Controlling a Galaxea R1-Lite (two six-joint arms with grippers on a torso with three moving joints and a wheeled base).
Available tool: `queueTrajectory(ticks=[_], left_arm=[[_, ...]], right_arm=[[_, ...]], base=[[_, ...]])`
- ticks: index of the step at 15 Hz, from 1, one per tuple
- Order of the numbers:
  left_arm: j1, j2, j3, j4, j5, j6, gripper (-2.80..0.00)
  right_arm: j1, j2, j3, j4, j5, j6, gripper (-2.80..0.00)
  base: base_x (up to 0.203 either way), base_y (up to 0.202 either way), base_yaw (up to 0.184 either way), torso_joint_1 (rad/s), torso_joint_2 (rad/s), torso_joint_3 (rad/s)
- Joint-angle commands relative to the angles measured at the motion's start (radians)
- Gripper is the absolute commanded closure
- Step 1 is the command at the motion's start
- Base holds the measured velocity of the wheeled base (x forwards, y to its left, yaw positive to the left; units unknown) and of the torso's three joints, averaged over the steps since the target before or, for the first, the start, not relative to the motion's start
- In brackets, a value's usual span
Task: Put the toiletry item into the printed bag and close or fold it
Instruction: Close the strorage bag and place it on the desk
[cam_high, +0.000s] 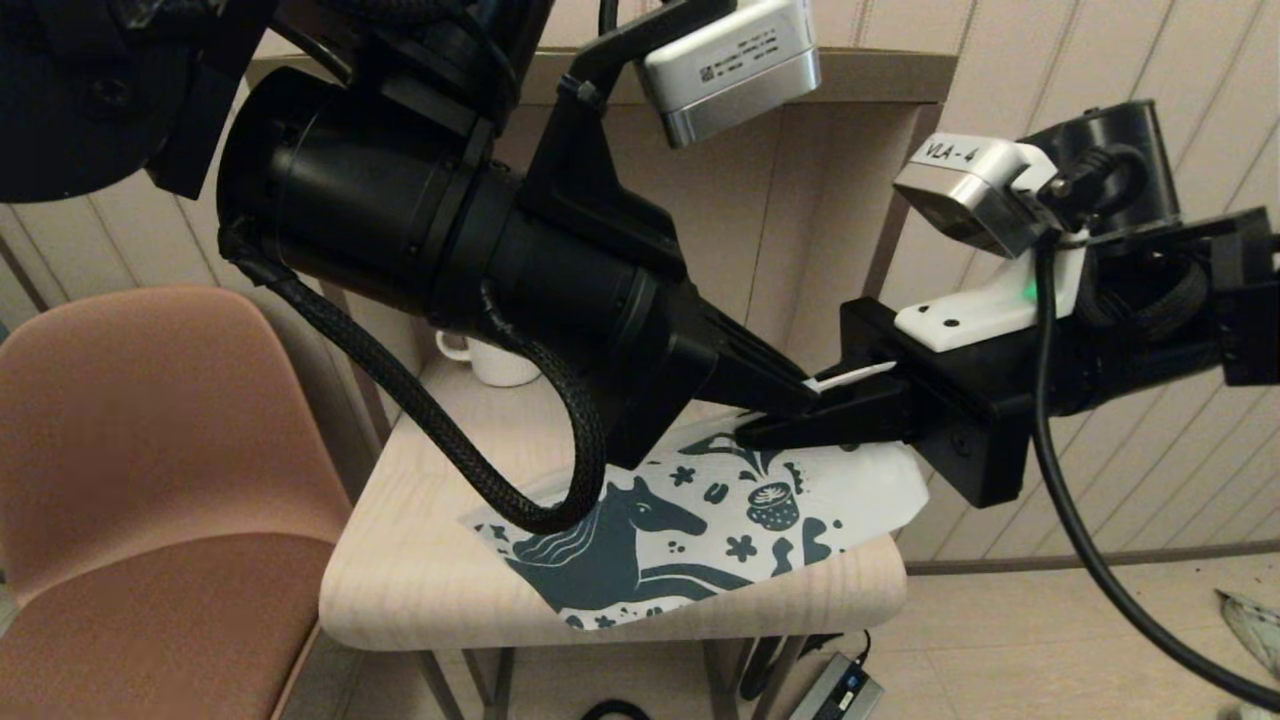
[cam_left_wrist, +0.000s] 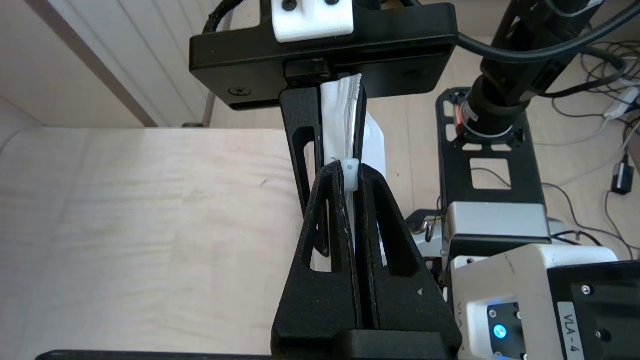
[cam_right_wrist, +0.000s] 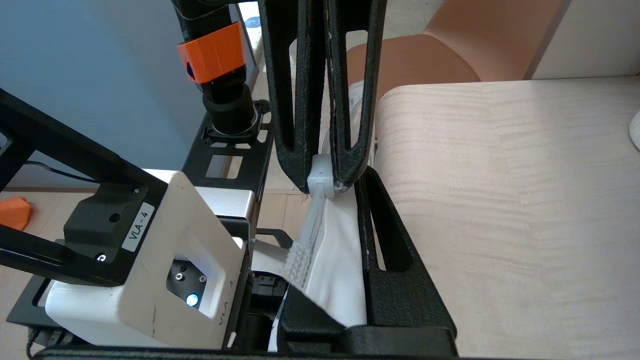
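Note:
The printed bag (cam_high: 700, 520), white with a dark teal horse, lies on the small wooden table (cam_high: 420, 570) with its zip edge lifted. My left gripper (cam_high: 805, 392) reaches in from the left and is shut on the white zip slider (cam_left_wrist: 351, 175). My right gripper (cam_high: 770, 425) comes from the right and is shut on the end of the bag's zip strip (cam_right_wrist: 300, 250). In the right wrist view the bag's white fabric (cam_right_wrist: 335, 260) fills the gap between the right fingers (cam_right_wrist: 390, 250). The two grippers sit tip to tip. The toiletry item is out of view.
A white mug (cam_high: 495, 362) stands at the table's back, behind my left arm. A pink chair (cam_high: 150, 480) is to the left of the table. A power adapter (cam_high: 835, 690) and cables lie on the floor below. The wall stands close behind the table.

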Motion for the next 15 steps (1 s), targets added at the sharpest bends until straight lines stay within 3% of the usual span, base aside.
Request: queueTrajectory(ticks=[1,7,15], left_arm=[[0.005,-0.004,0.001,0.027,0.011,0.005,0.0],[0.038,-0.028,0.004,0.094,0.014,0.034,0.0],[0.053,-0.034,0.018,0.093,0.011,0.034,0.0]], right_arm=[[-0.001,-0.007,0.005,0.0,0.007,-0.005,0.0],[-0.022,-0.027,0.008,-0.001,0.007,-0.018,0.0],[-0.022,-0.051,0.02,-0.005,0.008,-0.018,0.0]], base=[[0.0,0.0,0.0,0.0,0.0,0.0],[0.0,0.0,0.0,0.0,0.0,0.0],[0.0,0.0,0.0,0.0,0.0,0.0]])
